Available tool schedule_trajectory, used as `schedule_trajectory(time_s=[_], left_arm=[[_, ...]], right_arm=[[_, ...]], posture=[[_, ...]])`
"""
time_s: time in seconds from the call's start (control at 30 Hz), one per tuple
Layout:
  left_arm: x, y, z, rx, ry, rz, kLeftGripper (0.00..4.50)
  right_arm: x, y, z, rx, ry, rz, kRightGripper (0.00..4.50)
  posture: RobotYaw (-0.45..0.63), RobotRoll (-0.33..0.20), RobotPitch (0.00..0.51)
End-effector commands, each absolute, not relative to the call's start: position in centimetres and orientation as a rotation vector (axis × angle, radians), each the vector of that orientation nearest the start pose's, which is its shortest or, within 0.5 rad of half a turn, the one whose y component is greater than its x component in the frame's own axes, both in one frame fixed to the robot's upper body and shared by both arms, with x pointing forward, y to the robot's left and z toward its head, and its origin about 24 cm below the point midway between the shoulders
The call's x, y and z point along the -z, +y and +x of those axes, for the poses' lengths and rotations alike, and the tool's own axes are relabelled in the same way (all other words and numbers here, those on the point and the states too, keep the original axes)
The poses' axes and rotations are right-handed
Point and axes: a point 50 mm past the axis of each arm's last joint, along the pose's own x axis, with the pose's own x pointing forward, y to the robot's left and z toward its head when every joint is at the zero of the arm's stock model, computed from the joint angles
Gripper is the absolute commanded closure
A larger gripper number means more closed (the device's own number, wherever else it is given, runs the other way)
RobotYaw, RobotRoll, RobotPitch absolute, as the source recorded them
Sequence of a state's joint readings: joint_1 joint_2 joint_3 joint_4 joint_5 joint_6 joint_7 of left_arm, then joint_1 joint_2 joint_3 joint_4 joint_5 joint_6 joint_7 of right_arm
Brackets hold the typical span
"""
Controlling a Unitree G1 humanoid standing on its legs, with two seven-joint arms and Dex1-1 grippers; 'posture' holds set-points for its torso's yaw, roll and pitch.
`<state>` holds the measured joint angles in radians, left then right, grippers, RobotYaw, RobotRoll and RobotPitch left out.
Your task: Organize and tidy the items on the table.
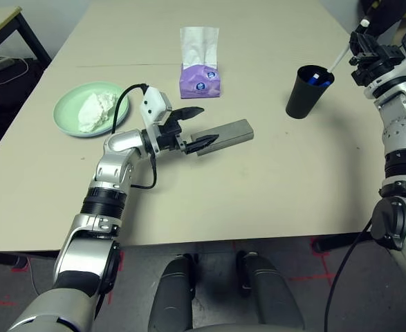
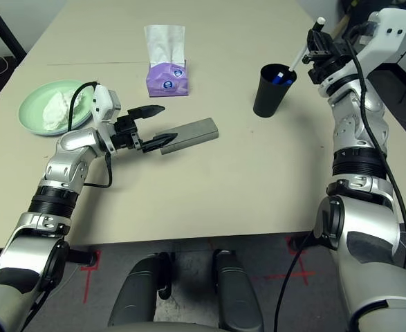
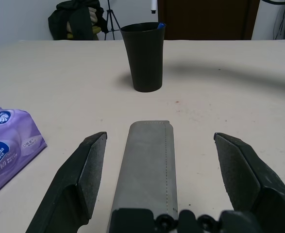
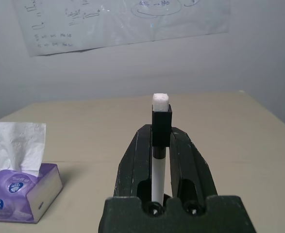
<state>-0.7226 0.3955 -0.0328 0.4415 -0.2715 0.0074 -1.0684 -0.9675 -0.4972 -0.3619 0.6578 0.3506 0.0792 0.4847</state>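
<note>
Between the spread left fingers [image 3: 79,179] lies the rigid glasses case [image 3: 147,165]; grip its long sides. Right fingers [image 4: 181,160] clench the light, slippery pen [image 4: 160,121].

I see the beige tabletop [image 1: 272,194] carrying a green plate [image 1: 68,111] at left, purple tissue box [image 1: 200,79] top centre, grey case [image 1: 229,134] centre, black cup [image 1: 305,93] right.
</note>
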Motion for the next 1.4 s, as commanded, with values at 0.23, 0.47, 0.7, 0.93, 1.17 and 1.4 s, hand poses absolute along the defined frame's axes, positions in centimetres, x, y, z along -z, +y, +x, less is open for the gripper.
schedule_trajectory(time_s=[0.23, 0.47, 0.7, 0.93, 1.17, 1.4], left_arm=[[-16.4, 14.9, 34.5, 1.103, -0.163, 0.268, 0.0], [-16.4, 14.9, 34.5, 1.097, -0.16, 0.263, 0.0], [-16.3, 15.0, 34.5, 1.089, -0.161, 0.261, 0.0], [-16.4, 15.7, 35.3, 0.915, -0.182, 0.21, 0.0], [-16.8, 18.1, 36.2, 0.442, -0.284, 0.073, 0.0], [-16.1, 22.2, 35.1, 0.011, -0.335, -0.03, 0.0]], right_arm=[[-25.3, -25.1, 37.7, -0.252, -0.364, 0.027, 1.28], [-25.4, -24.7, 37.5, -0.273, -0.361, 0.024, 0.03], [-24.6, -24.3, 37.1, -0.328, -0.348, 0.015, 0.03], [-19.6, -22.7, 34.8, -0.434, -0.358, -0.009, 0.03], [-15.3, -22.9, 33.3, -0.215, -0.356, 0.035, 0.03], [-13.8, -24.6, 33.8, -0.012, -0.28, 0.024, 0.03]], posture=[[0.01, 0.0, 0.12], [0.01, 0.0, 0.122], [0.01, 0.0, 0.121], [0.0, 0.0, 0.111], [0.0, 0.0, 0.103], [0.01, 0.0, 0.101]])
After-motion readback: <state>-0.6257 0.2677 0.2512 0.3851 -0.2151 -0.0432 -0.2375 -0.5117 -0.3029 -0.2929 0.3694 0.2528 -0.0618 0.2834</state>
